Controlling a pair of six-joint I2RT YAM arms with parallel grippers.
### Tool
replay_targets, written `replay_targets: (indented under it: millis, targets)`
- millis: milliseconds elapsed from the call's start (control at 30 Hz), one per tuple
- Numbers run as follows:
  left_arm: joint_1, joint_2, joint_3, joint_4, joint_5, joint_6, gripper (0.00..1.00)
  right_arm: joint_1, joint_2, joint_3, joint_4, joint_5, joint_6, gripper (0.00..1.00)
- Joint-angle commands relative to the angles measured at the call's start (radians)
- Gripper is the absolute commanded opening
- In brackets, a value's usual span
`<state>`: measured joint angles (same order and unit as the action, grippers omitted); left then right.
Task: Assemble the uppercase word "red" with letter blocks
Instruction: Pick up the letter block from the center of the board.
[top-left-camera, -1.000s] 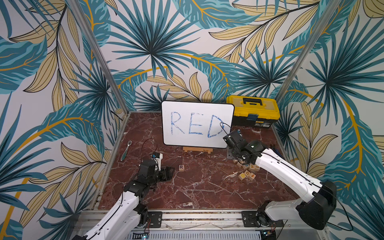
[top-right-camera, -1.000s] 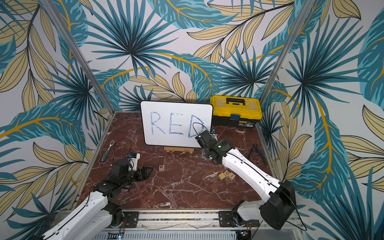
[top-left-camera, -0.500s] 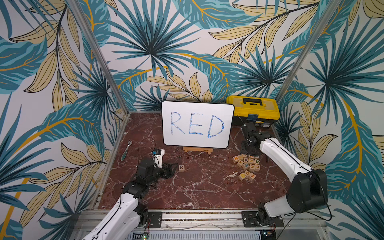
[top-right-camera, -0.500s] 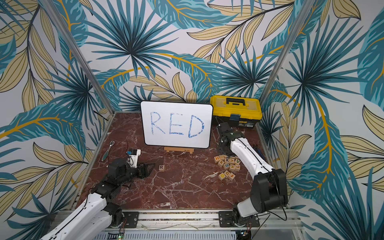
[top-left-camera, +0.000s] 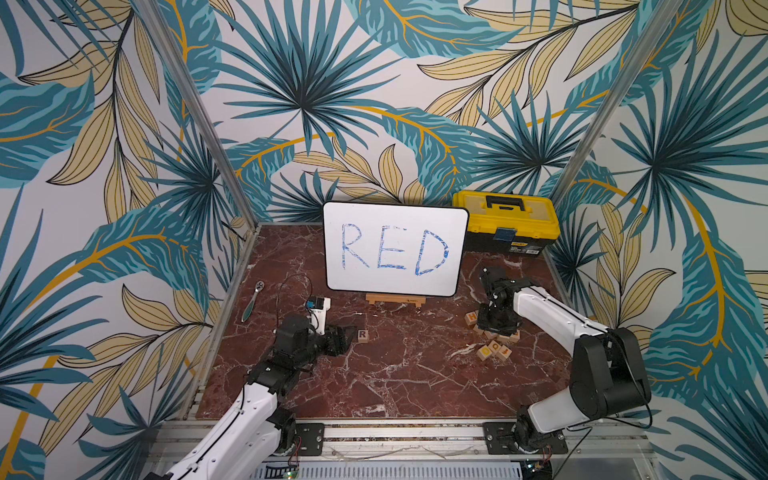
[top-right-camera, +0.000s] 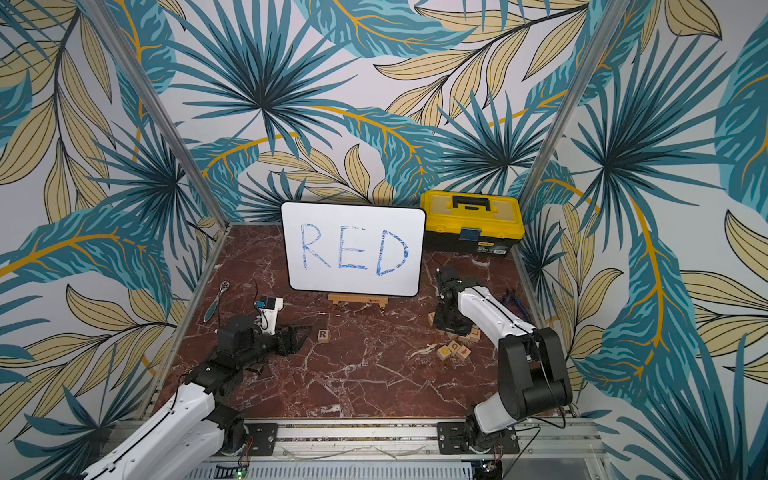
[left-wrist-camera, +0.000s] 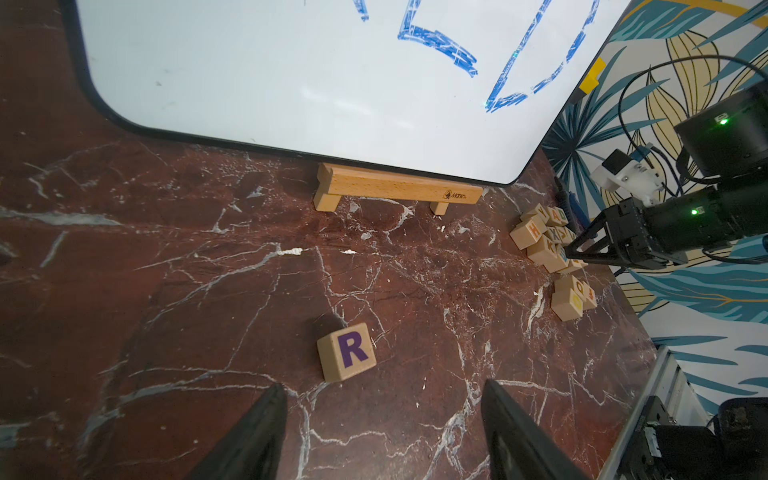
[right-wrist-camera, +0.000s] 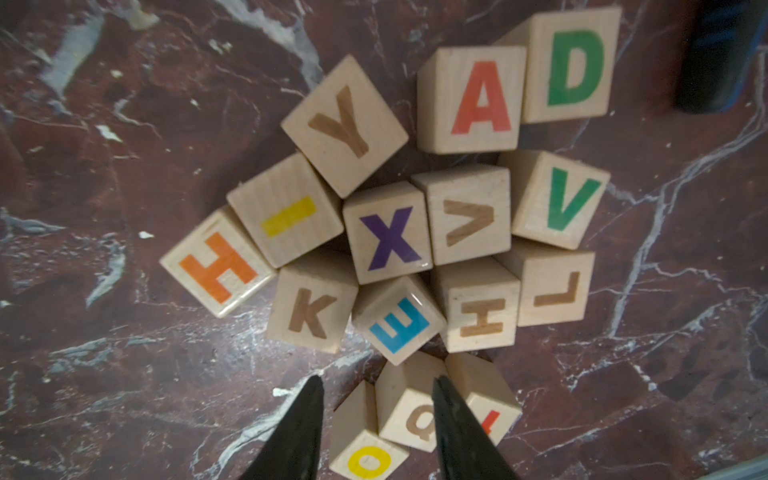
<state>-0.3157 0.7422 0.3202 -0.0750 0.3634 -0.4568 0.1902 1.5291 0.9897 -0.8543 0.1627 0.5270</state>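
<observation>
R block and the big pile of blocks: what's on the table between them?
Nothing. Only bare red marble table lies between the R block and the pile of blocks, as the left wrist view and both top views show.

In both top views the right arm (top-left-camera: 548, 309) covers most of the block pile (top-left-camera: 472, 318) beside the whiteboard (top-left-camera: 395, 249); the letters showing there are too small to read.

left gripper (left-wrist-camera: 381, 397) raised, right gripper (right-wrist-camera: 376, 386) low, jaws apart.
</observation>
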Motion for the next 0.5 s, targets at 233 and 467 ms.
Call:
replay_targets:
  millis: [233, 467]
  targets:
    - [-0.005, -0.024, -0.013, 0.023, 0.005, 0.012, 0.74, -0.053, -0.005, -0.027, 0.044, -0.019, 0.007, 0.44]
    - [-0.004, -0.031, -0.016, 0.023, 0.003, 0.012, 0.74, -0.054, 0.010, 0.037, 0.035, -0.030, -0.164, 0.43]
